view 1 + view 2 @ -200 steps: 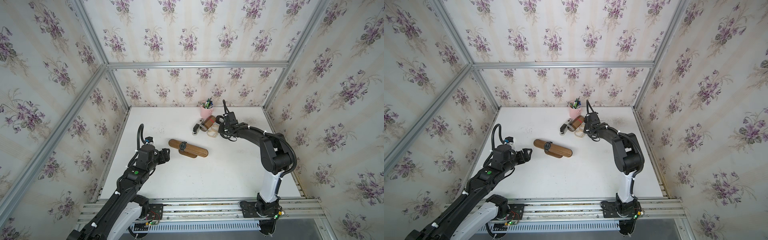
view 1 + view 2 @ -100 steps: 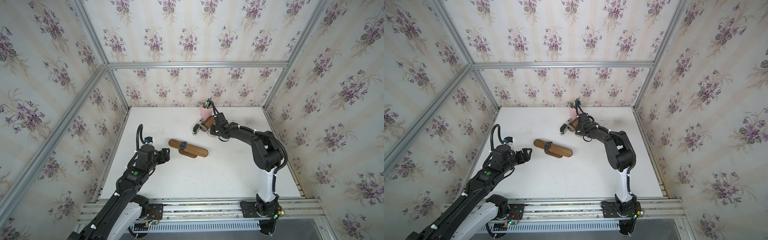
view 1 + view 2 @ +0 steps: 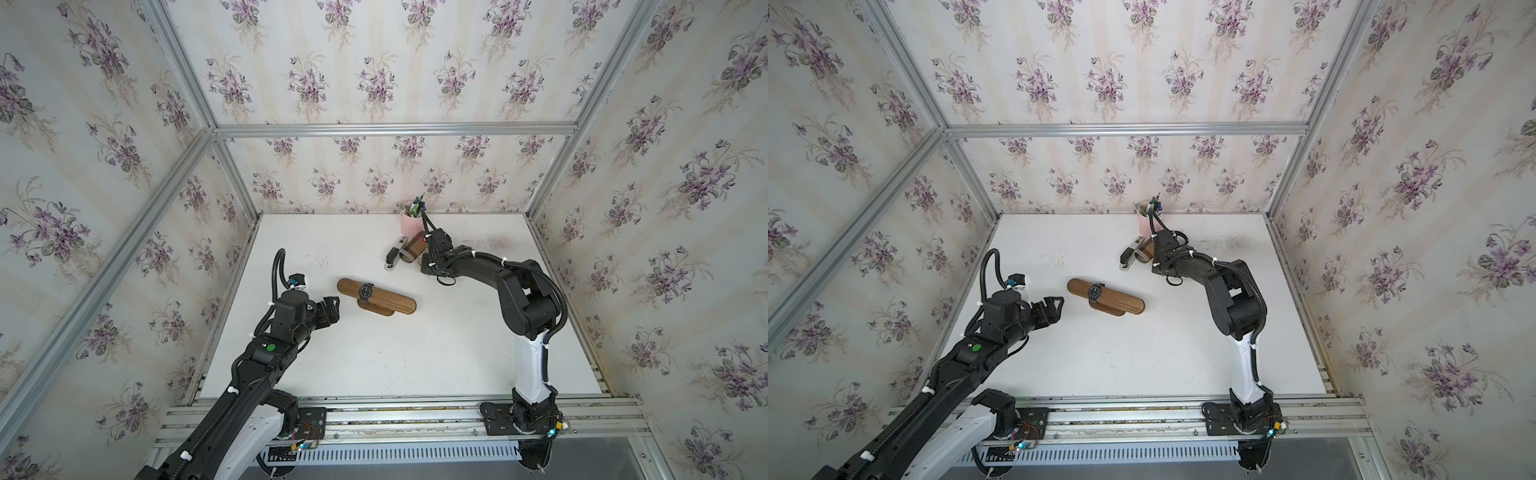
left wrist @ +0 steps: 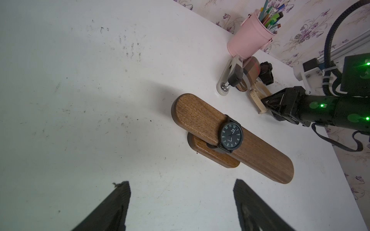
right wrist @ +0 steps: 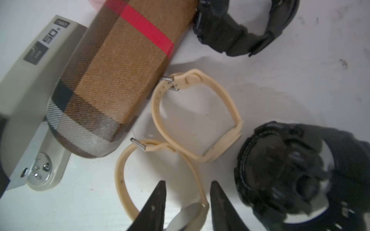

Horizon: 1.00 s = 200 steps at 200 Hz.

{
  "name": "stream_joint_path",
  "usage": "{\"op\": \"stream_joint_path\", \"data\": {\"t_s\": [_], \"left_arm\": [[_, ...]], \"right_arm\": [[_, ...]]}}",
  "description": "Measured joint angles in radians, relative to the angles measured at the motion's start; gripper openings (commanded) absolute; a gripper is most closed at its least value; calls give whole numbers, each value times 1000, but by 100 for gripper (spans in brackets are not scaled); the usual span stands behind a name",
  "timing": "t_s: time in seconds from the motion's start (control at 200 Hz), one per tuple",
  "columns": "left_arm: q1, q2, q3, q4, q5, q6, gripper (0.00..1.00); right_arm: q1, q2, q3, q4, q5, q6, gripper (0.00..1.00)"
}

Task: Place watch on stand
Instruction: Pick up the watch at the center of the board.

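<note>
White tabletop (image 3: 374, 374): plaid case (image 5: 120, 70), grey stapler (image 5: 30, 90), black watches (image 5: 280, 170) crowd cream watches (image 5: 200, 112).

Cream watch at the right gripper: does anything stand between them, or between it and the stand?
Nothing visible. In the right wrist view the right gripper straddles the cream watch. Nothing lies between it and the stand; a dark watch already sits on the bar, but the longer part is free.

Dark-brown stand (image 4: 197, 117), pink cup (image 4: 248, 39), tan plaid case (image 5: 112, 80).
</note>
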Motion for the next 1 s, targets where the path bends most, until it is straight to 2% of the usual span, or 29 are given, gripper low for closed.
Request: {"op": "stream_joint_path", "data": {"t_s": [0.16, 0.295, 0.45, 0.769, 0.999], "left_arm": [[0, 6, 0, 0, 2, -1, 82], [0, 6, 0, 0, 4, -1, 82], [0, 1, 0, 0, 4, 0, 82], [0, -2, 8, -2, 4, 0, 83], [0, 27, 35, -7, 25, -1, 82]], "right_arm": [[2, -22, -7, 3, 23, 1, 45], [2, -17, -13, 2, 24, 1, 43], [2, 9, -13, 10, -3, 5, 35], [2, 34, 6, 16, -23, 6, 11], [11, -41, -58, 35, 3, -16, 6]]}}
